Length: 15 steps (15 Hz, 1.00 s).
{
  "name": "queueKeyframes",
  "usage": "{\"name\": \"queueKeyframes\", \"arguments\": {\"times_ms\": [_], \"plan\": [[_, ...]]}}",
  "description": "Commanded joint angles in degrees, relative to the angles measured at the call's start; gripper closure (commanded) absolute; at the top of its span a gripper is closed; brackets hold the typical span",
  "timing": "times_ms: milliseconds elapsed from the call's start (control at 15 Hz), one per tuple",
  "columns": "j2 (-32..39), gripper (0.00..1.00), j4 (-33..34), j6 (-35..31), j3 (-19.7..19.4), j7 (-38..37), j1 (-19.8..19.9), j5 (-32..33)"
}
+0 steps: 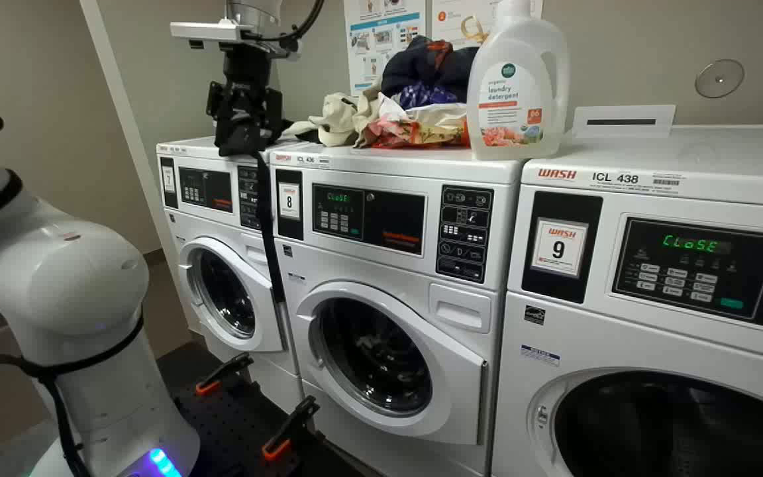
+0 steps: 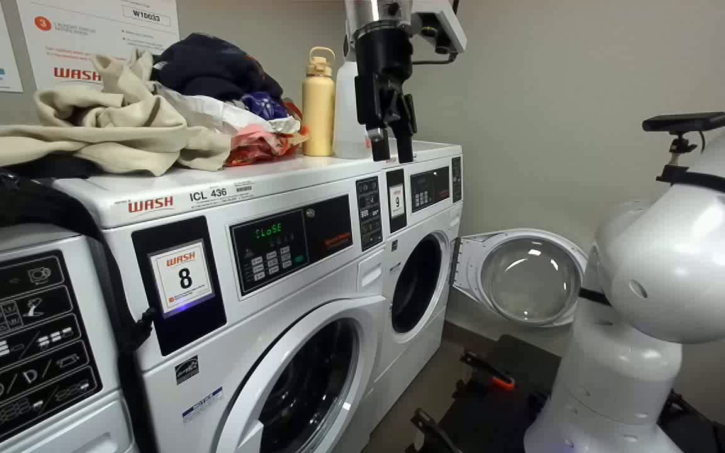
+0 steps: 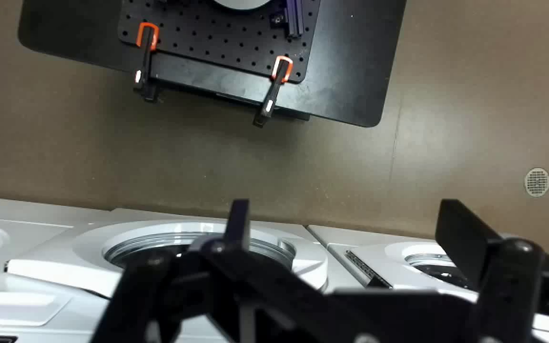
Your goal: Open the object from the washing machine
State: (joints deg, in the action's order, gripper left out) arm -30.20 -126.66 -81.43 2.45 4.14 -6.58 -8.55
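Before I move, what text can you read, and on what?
"WASH ICL 436": middle white washing machine
"WASH 8": its square white sticker
"CLoSE": its rectangular black display
"NOTICE": its white label
"WASH ICL 438": white machine, door open
"WASH 9": its white sticker
"CLoSE": its black display
"organic laundry detergent": translucent plastic jug
"3", "W10033", "WASH": white paper poster
"D": black pictogram panel
All other print: too small or blurred.
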Motion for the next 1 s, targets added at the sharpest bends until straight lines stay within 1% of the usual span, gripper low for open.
{"name": "queueKeyframes", "arguments": {"times_ms": [0, 200, 467, 667, 933], "plan": [[0.05, 0.00, 0.16, 0.16, 0.43, 0.19, 0.55, -0.16], [-1.90, 0.00, -2.06, -0.92, -0.95, -0.42, 0.90, -5.11], [-3.69, 0.00, -4.38, -0.42, -4.67, 0.66, 2.29, -16.30], [-6.51, 0.00, -8.53, 0.18, -8.65, 2.41, 4.79, -22.51], [-9.96, 0.00, -16.17, 0.12, -13.99, 5.80, 9.77, -29.05]]}}
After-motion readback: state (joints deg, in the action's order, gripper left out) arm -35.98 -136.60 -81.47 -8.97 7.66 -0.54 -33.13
